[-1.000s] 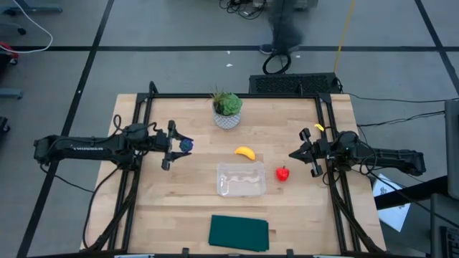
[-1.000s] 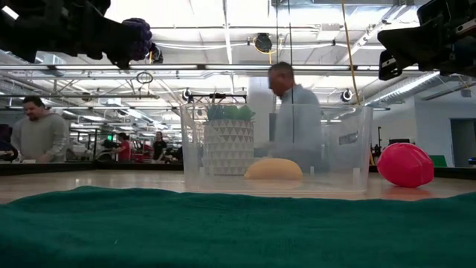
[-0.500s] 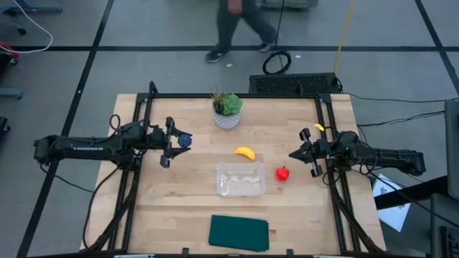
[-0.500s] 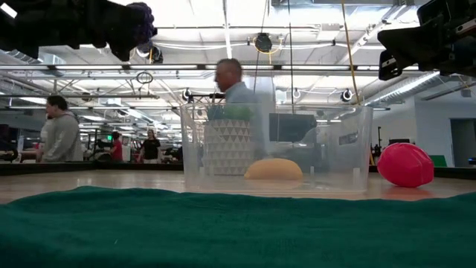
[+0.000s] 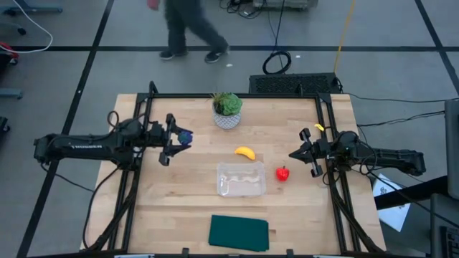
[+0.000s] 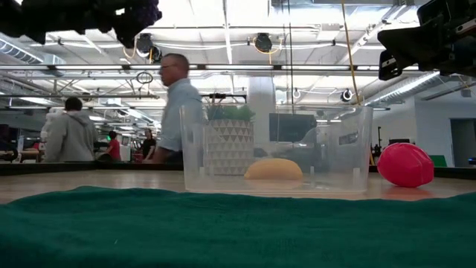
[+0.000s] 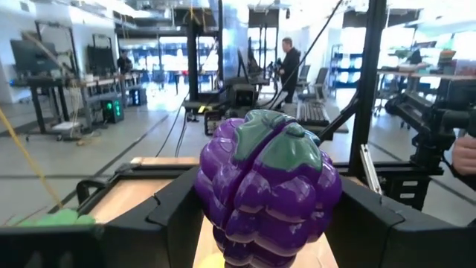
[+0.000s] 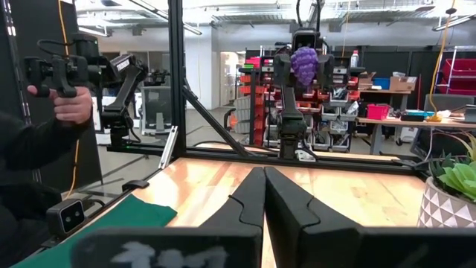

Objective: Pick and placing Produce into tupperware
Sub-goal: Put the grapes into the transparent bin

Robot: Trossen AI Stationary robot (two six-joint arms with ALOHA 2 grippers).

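Note:
A purple toy bunch of grapes (image 5: 186,136) with a green top sits in my left gripper (image 5: 183,137), high over the table's left part; it also shows in the low view (image 6: 143,10). The yellow banana (image 5: 245,152) lies on the wood just beyond the clear tupperware (image 5: 242,179). The red fruit (image 5: 283,173) rests to the tupperware's right. My right gripper (image 5: 293,155) is shut and hovers near the table's right edge, right of the red fruit. My left gripper pinches the grapes between its two fingers, one finger (image 7: 167,216) on each flank of the bunch (image 7: 223,201). The fingers come level from the table's left. The grapes are lifted clear of the table, green top (image 7: 286,145) upward.
A potted plant in a white pot (image 5: 227,109) stands near the far edge. A dark green cloth (image 5: 239,232) lies at the near edge. A person (image 5: 188,29) walks on the floor beyond the table. Bare wood lies between the left gripper and the tupperware.
My left gripper has risen with the grapes still held, climbing toward the top of the low view. The person behind the table has walked toward the left. My right arm and the things on the table have kept still.

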